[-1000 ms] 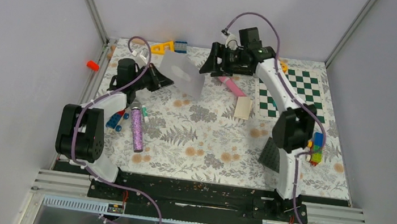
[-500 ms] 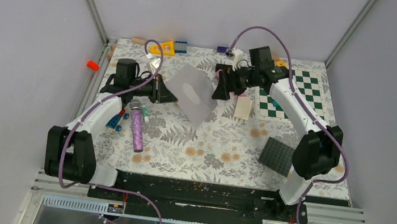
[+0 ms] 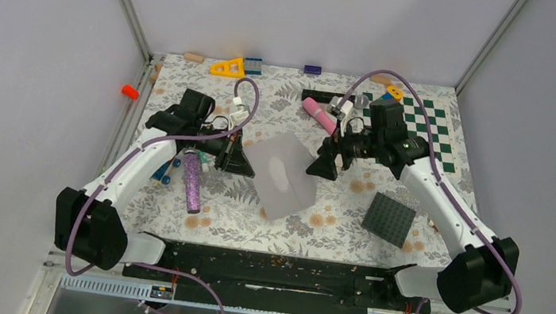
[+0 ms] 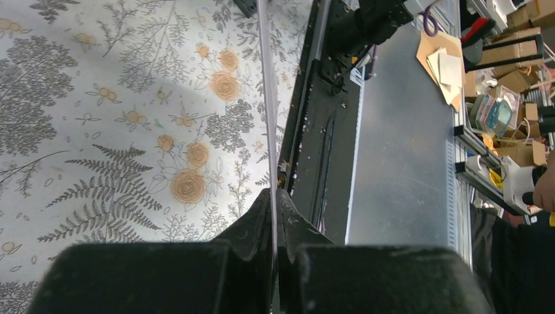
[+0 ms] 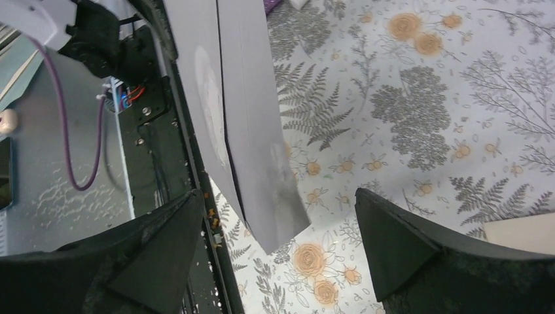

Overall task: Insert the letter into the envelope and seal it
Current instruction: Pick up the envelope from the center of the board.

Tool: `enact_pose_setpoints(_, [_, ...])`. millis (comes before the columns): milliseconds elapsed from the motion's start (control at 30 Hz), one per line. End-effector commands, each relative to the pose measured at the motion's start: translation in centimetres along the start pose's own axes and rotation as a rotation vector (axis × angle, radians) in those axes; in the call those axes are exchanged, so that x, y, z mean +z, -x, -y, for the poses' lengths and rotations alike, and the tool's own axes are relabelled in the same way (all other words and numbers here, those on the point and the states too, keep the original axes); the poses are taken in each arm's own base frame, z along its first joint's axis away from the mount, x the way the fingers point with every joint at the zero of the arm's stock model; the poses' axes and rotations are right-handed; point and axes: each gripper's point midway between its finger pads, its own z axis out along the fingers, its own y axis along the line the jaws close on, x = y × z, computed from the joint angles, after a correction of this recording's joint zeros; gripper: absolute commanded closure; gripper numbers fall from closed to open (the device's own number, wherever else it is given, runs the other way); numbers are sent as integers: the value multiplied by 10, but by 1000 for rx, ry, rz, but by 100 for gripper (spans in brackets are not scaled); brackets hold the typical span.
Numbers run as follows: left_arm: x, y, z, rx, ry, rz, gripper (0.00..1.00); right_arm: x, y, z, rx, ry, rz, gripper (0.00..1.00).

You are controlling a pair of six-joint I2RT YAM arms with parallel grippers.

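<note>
The left gripper (image 3: 245,166) is closed tightly on one edge of the flat light grey paper envelope (image 3: 284,175), which hangs tilted over the flowered tablecloth (image 3: 244,213), while the right gripper (image 3: 322,166) stands wide open and empty beside it, near the tan paper letter (image 5: 523,232) that lies on the cloth.

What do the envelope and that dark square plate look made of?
Envelope: thin matte grey paper, probably; edge-on in the left wrist view it is a hairline sheet. Plate: dark grey, likely rigid moulded plastic, going by its even grid of studs; finish hard to judge.
</note>
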Motion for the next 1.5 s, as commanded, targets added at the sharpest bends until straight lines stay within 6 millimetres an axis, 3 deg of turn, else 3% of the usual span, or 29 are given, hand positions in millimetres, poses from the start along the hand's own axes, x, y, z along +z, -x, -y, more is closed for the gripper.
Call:
enact_pose_setpoints(0, [-2, 4, 23, 76, -90, -8, 100, -4, 0, -24, -54, 118, 58, 8])
enact_pose_setpoints(333, [9, -6, 35, 89, -159, -65, 100, 11, -14, -41, 77, 273, 76, 13])
enact_pose_setpoints(700, [11, -6, 32, 86, -164, -68, 100, 20, -37, -61, 101, 395, 6, 35])
enact_pose_setpoints(867, [11, -6, 30, 81, -159, -72, 100, 25, -44, -67, 100, 425, -31, 55])
enact_pose_setpoints(1033, [12, -6, 27, 81, -146, -80, 99, 26, -47, -64, 96, 411, -48, 96])
enact_pose_setpoints(1067, [12, -6, 26, 79, -138, -81, 94, 26, -46, -63, 90, 398, -49, 100])
enact_pose_setpoints(1200, [11, -1, 19, 79, -79, -74, 67, 21, -38, -58, 68, 328, -49, 100])
enact_pose_setpoints(1333, [1, 16, -10, 75, 79, 4, 45, 14, -23, -50, 68, 227, -33, 100])
enact_pose_setpoints(1400, [-13, 28, -30, 63, 206, 62, 21, 14, -15, -28, 96, 76, -40, 100])
enact_pose_setpoints(1433, [-23, 35, -39, 67, 269, 92, 4, 12, -11, -16, 118, -2, -49, 100])
enact_pose_setpoints(1467, [-33, 42, -48, 72, 344, 117, 2, 9, -13, -6, 157, -76, -78, 100])
